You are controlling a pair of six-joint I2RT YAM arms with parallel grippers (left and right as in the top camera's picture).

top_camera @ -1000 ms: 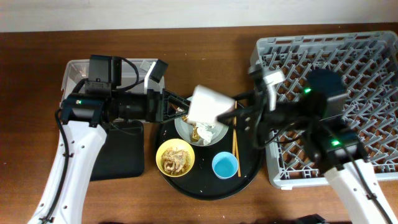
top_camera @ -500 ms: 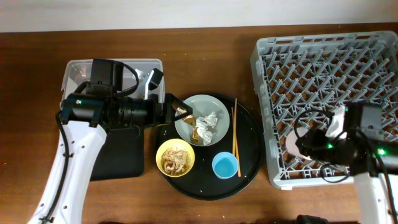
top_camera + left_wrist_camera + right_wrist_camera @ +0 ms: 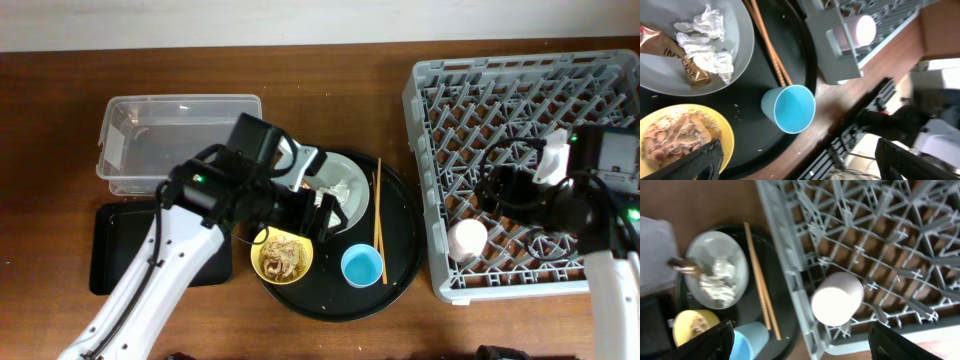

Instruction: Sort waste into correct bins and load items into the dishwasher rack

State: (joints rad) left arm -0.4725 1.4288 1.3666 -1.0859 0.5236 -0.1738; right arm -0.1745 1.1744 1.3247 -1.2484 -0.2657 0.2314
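Lettering on the brown-gold wrapper [image 3: 682, 67] reads "INTENS" before it curls out of sight. It lies beside the crumpled tissue [image 3: 707, 40] on the grey-green plate [image 3: 737, 47], at 12 o'clock on the round black tray [image 3: 400, 285]. Your left gripper [image 3: 797, 150] hangs over that tray, fingers spread wide, holding nothing. Your right gripper [image 3: 802, 335] is equally wide and empty above the pink cup [image 3: 836, 298], which sits in the 7 o'clock corner of the dishwasher rack [image 3: 430, 75]. On the tray, the blue cup [image 3: 790, 107] is at 5 o'clock, the yellow bowl [image 3: 722, 125] with food scraps [image 3: 675, 140] at 8 o'clock, and the chopsticks [image 3: 377, 212] at 2 o'clock.
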